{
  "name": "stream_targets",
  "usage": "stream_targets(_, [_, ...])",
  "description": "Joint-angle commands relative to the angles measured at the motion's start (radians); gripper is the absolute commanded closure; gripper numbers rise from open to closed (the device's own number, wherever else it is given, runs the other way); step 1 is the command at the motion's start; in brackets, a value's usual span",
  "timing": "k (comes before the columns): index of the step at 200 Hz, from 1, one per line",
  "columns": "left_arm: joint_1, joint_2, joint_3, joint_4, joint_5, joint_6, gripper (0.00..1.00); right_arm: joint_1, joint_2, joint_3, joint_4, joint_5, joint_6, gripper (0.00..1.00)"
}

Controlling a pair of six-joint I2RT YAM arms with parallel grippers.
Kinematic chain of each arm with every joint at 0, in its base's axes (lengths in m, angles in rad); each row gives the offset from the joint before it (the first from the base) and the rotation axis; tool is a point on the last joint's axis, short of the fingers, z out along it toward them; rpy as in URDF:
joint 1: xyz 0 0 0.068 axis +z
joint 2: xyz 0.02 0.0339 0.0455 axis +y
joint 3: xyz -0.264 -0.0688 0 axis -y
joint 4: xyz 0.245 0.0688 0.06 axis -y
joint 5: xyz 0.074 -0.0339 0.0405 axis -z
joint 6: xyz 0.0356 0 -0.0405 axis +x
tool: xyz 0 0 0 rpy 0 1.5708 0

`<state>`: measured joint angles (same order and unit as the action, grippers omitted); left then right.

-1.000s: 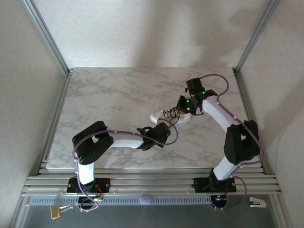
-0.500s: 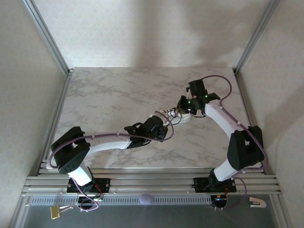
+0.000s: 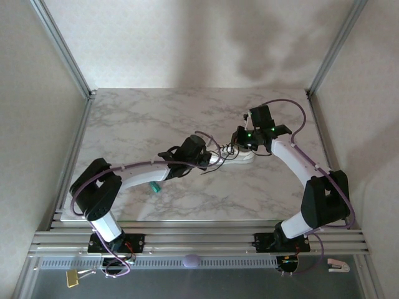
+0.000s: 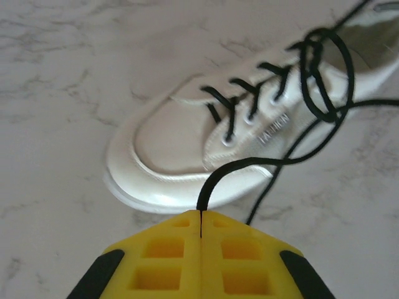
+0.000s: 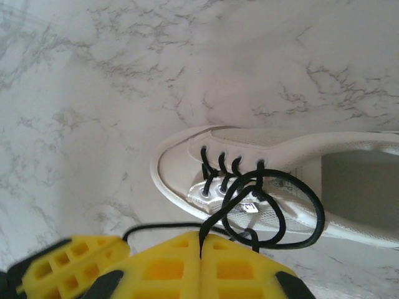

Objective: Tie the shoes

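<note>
Pale-walled enclosure; the white marble-patterned table (image 3: 137, 124) is carrying the work.

- The white low-top sneaker (image 3: 240, 157) is sitting on its sole on the table, between the two arms, with its toe toward the left arm.
- The black laces (image 4: 315, 81) are running through the eyelets and forming a loose, slack loop over the sneaker's tongue.
- The left fingers (image 4: 201, 219) are clenching one lace strand just off the sneaker's toe. The pads are pressing together and the lace is rising out of the seam.
- The right fingers (image 5: 201, 244) are likewise pinching a lace strand, just beside the sneaker's eyelet rows.
- A small teal object (image 3: 153, 187) is lying well apart from the sneaker, out past its toe end.
</note>
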<state>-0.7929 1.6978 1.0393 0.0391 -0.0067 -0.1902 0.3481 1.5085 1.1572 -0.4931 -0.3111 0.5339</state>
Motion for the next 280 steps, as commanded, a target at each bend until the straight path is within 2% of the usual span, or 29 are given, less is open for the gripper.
stream_targets(1, [0.024, 0.032, 0.059, -0.032, 0.001, 0.056, 1.0, -0.006, -0.018, -0.012, 0.015, -0.023, -0.042, 1.0])
stream_targets(83, [0.093, 0.222, 0.321, -0.061, 0.007, 0.11, 1.0, -0.006, -0.04, -0.053, 0.052, -0.04, -0.053, 1.0])
stream_targets(134, [0.126, 0.316, 0.446, -0.033, 0.132, 0.104, 1.0, -0.006, -0.057, -0.077, 0.06, -0.042, -0.068, 1.0])
stream_targets(208, [0.161, 0.403, 0.536, 0.033, 0.386, 0.074, 1.0, -0.006, -0.066, -0.101, 0.082, -0.06, -0.086, 1.0])
stream_targets(280, [0.188, 0.444, 0.586, 0.11, 0.502, 0.012, 1.0, -0.006, -0.074, -0.113, 0.087, -0.06, -0.09, 1.0])
